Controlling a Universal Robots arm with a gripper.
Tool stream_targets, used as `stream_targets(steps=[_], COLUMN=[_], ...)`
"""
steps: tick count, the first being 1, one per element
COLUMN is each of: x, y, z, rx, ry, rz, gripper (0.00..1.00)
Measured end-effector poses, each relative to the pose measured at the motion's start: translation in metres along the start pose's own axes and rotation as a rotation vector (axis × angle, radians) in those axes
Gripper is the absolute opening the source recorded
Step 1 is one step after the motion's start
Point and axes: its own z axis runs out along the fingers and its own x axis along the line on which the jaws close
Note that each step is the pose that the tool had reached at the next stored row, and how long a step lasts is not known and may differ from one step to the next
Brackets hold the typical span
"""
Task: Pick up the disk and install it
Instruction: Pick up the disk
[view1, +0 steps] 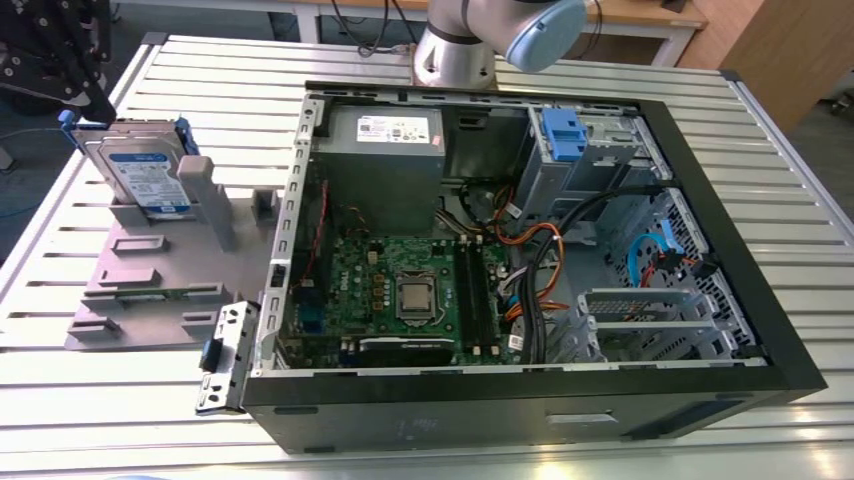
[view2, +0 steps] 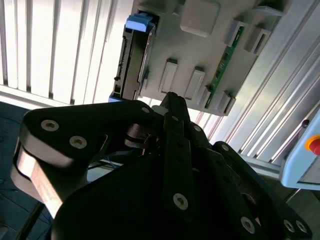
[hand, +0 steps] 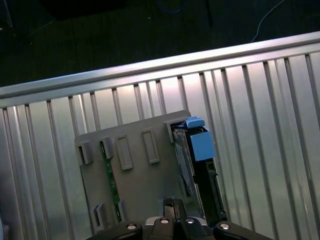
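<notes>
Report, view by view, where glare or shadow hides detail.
Exterior view: even light, soft sheen on the slatted table, the disk plainly lit. Second wrist view: slats washed out white, the tool a dark silhouette against them. First wrist view: glare along the slats, floor beyond nearly black.

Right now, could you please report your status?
Black gripper hovering over grey plastic holder. Silver rectangular blue-railed disk upright in holder. Nothing blocking it.
</notes>
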Motion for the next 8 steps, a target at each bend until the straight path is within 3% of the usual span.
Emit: stream_targets(steps=[8], x=[0.0000], y=[0.0000], z=[0.0000], rx=[-0.0003], ry=[0.0008], rz=[-0.018], gripper=[0.11])
